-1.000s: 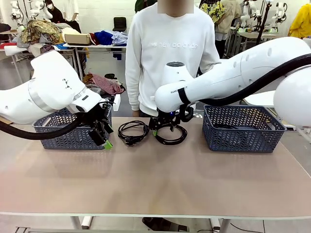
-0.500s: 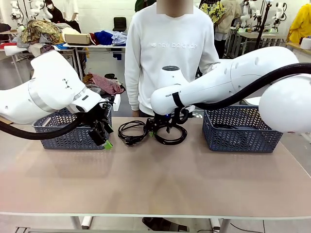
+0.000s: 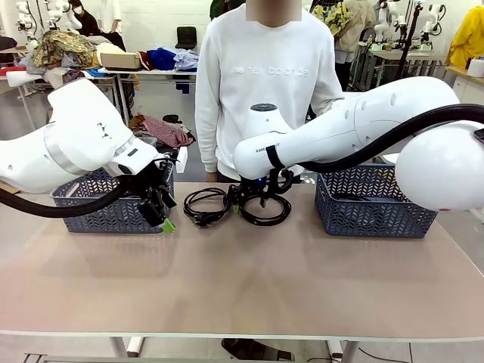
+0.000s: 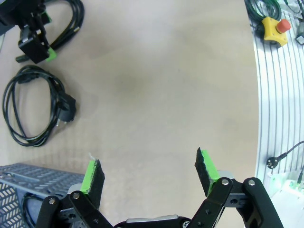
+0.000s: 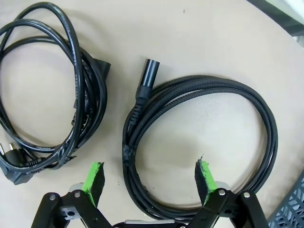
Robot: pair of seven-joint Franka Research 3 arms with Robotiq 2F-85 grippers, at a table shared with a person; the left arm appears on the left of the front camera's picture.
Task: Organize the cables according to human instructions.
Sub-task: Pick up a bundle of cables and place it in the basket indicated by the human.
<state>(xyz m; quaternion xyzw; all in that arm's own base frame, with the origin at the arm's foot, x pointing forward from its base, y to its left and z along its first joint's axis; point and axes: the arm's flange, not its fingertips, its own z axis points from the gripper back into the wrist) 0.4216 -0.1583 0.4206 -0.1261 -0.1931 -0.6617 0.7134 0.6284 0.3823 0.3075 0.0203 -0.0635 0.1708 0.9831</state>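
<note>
Two black cables lie coiled on the table in front of the person. A smooth power cable (image 3: 203, 219) (image 5: 80, 80) (image 4: 28, 137) is the left one. A braided cable (image 3: 266, 221) (image 5: 130, 137) with a barrel plug is the right one. My right gripper (image 3: 248, 206) (image 5: 149, 172) hangs open just above the braided coil, its near strands between the green pads. My left gripper (image 3: 162, 215) (image 4: 148, 166) stands open over bare table beside the left basket (image 3: 106, 215), holding nothing. A black cord curve (image 4: 26, 211) shows inside that basket.
A second grey-blue basket (image 3: 374, 212) stands at the right, its corner (image 5: 292, 209) close to the braided coil. The person stands at the far edge behind the cables. A yellow emergency stop button (image 4: 274, 26) sits beyond the table's edge. The near half of the table (image 3: 242, 287) is bare.
My right arm has shifted a little to the left and settled lower over the braided cable. The left arm and both coils have not moved.
</note>
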